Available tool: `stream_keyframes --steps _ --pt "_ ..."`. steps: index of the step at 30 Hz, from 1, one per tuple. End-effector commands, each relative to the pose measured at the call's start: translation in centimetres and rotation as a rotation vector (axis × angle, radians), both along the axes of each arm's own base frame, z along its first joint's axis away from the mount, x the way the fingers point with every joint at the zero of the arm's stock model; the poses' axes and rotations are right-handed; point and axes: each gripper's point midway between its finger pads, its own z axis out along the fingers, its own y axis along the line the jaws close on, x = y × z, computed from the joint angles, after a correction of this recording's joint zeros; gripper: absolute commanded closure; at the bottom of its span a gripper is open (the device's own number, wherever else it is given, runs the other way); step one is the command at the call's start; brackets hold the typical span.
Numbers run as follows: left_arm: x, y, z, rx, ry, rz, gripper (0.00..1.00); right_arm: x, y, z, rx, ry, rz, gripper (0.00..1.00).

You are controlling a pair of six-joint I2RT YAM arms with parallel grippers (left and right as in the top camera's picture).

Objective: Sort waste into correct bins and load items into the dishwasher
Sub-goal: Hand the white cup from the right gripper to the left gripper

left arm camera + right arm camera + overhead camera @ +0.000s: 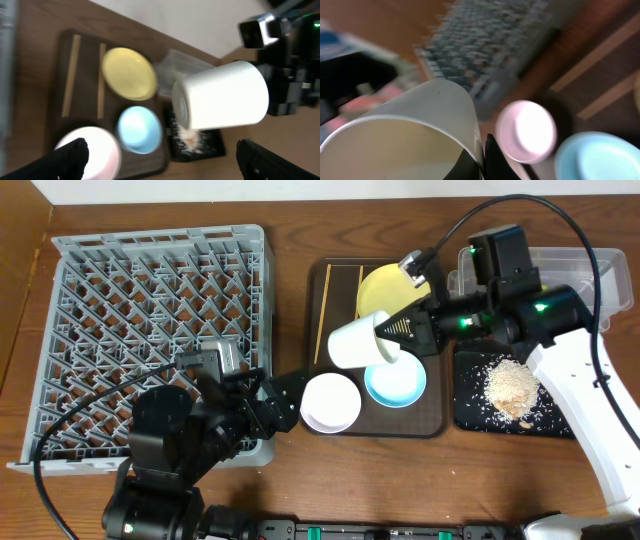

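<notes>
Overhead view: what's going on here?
The right gripper pinches the rim of a white cup, holding it tilted above the brown tray. The left gripper hangs open beside the white bowl. The plate, blue bowl and chopsticks sit on that tray. Crumbs lie in the black tray.

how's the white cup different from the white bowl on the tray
The white cup is held tipped on its side in the right gripper; the white bowl sits upright on the brown tray. The cup is tall-walled, the bowl shallow. Both are white.
</notes>
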Motion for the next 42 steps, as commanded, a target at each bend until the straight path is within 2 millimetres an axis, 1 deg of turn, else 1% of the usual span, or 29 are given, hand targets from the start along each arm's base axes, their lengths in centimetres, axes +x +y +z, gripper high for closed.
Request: stream_keyframes --steps 1,4,7,11,13,15,18,20,22,25,30,31,32,33,34,35,37,39,40,41,42 --pt "-1.5 -2.9 2.1 -0.163 0.042 -0.165 0.05 -2.9 1.0 4.1 0.229 -0.041 0.201 0.99" --pt "-2.3 -5.1 3.4 -0.252 0.056 -0.33 0.05 -3.7 1.4 5.0 0.28 -0.042 0.249 0.99" --pt "-2.9 -6.4 4.2 -0.323 0.092 -0.447 0.06 -4.4 1.8 5.7 0.318 -0.048 0.292 0.99" --pt "-2.9 -7.1 4.5 -0.365 0.129 -0.511 0.06 -5.0 2.2 5.9 0.328 -0.048 0.315 0.99" --pt "-2.9 -7.2 4.4 -0.374 0.144 -0.522 0.06 -5.5 2.5 6.3 0.354 -0.051 0.346 0.99" --pt "-3.2 -7.5 4.8 -0.383 0.131 -0.561 0.06 -5.8 2.8 6.5 0.362 -0.06 0.363 0.99" --pt "-3.9 -7.7 5.9 -0.407 0.109 -0.62 0.12 -6.2 3.3 6.6 0.365 -0.078 0.383 0.99" --pt "-4.3 -7.9 6.8 -0.422 0.087 -0.658 0.24 -6.1 3.6 6.3 0.347 -0.092 0.377 0.99" --pt "-4.6 -8.0 7.4 -0.431 0.07 -0.679 0.34 -5.9 3.7 6.0 0.331 -0.098 0.366 0.99" --pt "-4.6 -8.0 7.9 -0.437 0.057 -0.682 0.37 -5.9 3.7 6.0 0.33 -0.087 0.363 0.99" --pt "-4.6 -8.0 7.9 -0.437 0.057 -0.682 0.43 -5.9 3.7 6.0 0.33 -0.087 0.363 0.99" --pt "-4.6 -8.0 7.9 -0.437 0.058 -0.681 0.44 -5.9 3.7 6.0 0.33 -0.088 0.362 0.96" --pt "-4.6 -8.0 7.9 -0.437 0.057 -0.681 0.44 -5.9 3.7 6.0 0.33 -0.088 0.362 0.89" --pt "-4.6 -8.0 7.9 -0.436 0.056 -0.681 0.45 -5.9 3.7 6.0 0.33 -0.088 0.362 0.8" --pt "-4.5 -7.9 7.9 -0.435 0.054 -0.679 0.45 -5.9 3.7 6.0 0.33 -0.088 0.362 0.59" --pt "-4.5 -7.9 7.9 -0.435 0.053 -0.677 0.45 -5.8 3.6 6.1 0.33 -0.088 0.359 0.5" --pt "-4.3 -7.8 7.9 -0.434 0.05 -0.664 0.46 -5.4 3.3 6.1 0.329 -0.09 0.346 0.44" --pt "-3.8 -7.4 7.8 -0.432 0.042 -0.639 0.5 -4.5 2.6 6.0 0.32 -0.08 0.308 0.41" --pt "-3.5 -7.1 7.8 -0.43 0.036 -0.624 0.52 -3.9 2.3 5.8 0.306 -0.07 0.279 0.4" --pt "-3.1 -6.7 7.8 -0.43 0.032 -0.601 0.53 -2.9 1.6 5.3 0.277 -0.051 0.223 0.39" --pt "-2.6 -6.3 7.8 -0.43 0.027 -0.579 0.53 -2.3 1.2 5.0 0.257 -0.038 0.188 0.39"
